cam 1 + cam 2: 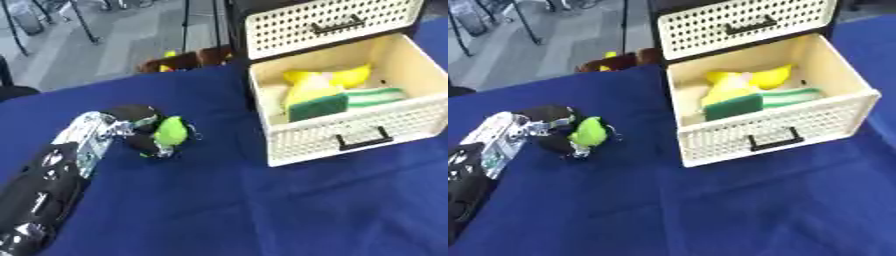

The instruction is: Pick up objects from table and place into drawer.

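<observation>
My left hand (140,131) comes in from the lower left over the blue table and its fingers are curled round a small bright green object (171,131). The hand sits well to the left of the cream perforated drawer (350,137), which stands pulled open. Inside the drawer lie a yellow soft item (325,78), a green sponge (318,107) and a green-and-white striped cloth (374,95). My right hand shows in neither view.
Above the open drawer is a shut drawer (324,22) with a black handle in the same dark-framed cabinet. The blue tablecloth (262,210) spreads wide in front. Brown and yellow things (179,59) stand past the table's far edge.
</observation>
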Action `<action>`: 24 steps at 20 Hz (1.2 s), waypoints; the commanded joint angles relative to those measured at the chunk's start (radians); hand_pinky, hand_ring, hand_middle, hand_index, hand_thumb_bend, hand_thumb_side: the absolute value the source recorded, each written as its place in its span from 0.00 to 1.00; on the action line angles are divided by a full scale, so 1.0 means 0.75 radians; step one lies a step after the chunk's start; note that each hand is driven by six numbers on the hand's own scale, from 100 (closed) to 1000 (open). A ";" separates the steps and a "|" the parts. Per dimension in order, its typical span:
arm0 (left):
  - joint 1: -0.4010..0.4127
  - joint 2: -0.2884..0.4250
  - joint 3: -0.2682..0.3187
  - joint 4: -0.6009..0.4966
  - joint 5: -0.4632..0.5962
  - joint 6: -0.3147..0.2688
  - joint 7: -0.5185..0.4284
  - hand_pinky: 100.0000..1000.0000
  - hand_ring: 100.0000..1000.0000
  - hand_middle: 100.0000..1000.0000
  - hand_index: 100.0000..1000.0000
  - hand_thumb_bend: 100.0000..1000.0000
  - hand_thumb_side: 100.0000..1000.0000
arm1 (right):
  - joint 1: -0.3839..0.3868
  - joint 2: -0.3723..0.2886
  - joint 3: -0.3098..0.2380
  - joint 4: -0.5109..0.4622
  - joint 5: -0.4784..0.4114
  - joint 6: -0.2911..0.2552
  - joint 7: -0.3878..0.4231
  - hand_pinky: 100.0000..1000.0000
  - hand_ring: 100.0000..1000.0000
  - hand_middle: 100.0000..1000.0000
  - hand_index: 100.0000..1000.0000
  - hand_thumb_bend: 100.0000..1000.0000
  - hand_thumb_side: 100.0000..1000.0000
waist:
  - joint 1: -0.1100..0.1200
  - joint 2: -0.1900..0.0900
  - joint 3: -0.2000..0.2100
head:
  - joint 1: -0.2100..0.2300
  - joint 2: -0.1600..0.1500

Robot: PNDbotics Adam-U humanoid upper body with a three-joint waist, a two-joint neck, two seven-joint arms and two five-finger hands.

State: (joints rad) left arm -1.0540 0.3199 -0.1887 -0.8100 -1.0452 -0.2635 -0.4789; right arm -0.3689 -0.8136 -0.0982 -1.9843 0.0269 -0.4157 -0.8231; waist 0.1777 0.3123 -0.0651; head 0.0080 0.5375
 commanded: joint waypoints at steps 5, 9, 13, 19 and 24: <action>-0.011 0.010 -0.010 0.009 -0.063 0.017 0.074 0.49 0.64 0.54 0.68 0.37 0.66 | -0.016 -0.021 -0.012 -0.021 -0.018 -0.009 -0.006 0.35 0.48 0.41 0.72 0.00 1.00 | -0.006 -0.018 -0.006 | 0.008 -0.011; -0.010 0.009 -0.005 0.010 -0.063 0.023 0.089 0.43 0.58 0.50 0.63 0.28 0.66 | -0.015 -0.016 -0.010 -0.021 -0.023 -0.001 0.001 0.35 0.47 0.41 0.72 0.00 1.00 | -0.004 -0.019 -0.008 | 0.010 -0.012; -0.007 0.015 -0.003 -0.011 -0.059 0.040 0.143 0.36 0.52 0.44 0.57 0.14 0.63 | -0.008 -0.011 -0.006 -0.021 -0.023 0.006 0.012 0.34 0.47 0.41 0.72 0.00 1.00 | -0.006 -0.021 -0.009 | 0.011 -0.012; -0.004 0.040 -0.026 -0.072 -0.082 0.046 0.217 0.33 0.49 0.41 0.54 0.08 0.57 | -0.001 -0.007 -0.008 -0.021 -0.031 0.017 0.019 0.35 0.47 0.41 0.72 0.00 1.00 | -0.009 -0.031 -0.007 | 0.010 -0.003; 0.009 0.052 -0.022 -0.127 -0.079 0.052 0.247 0.30 0.47 0.39 0.52 0.06 0.55 | 0.004 -0.005 -0.010 -0.021 -0.039 0.026 0.024 0.35 0.47 0.41 0.72 0.00 1.00 | -0.011 -0.042 -0.005 | 0.008 0.000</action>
State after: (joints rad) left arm -1.0337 0.3204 -0.2101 -0.8755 -1.1052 -0.2255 -0.3030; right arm -0.3600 -0.7969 -0.0981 -1.9843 0.0057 -0.3902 -0.7974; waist 0.1833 0.3065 -0.0705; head 0.0125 0.5379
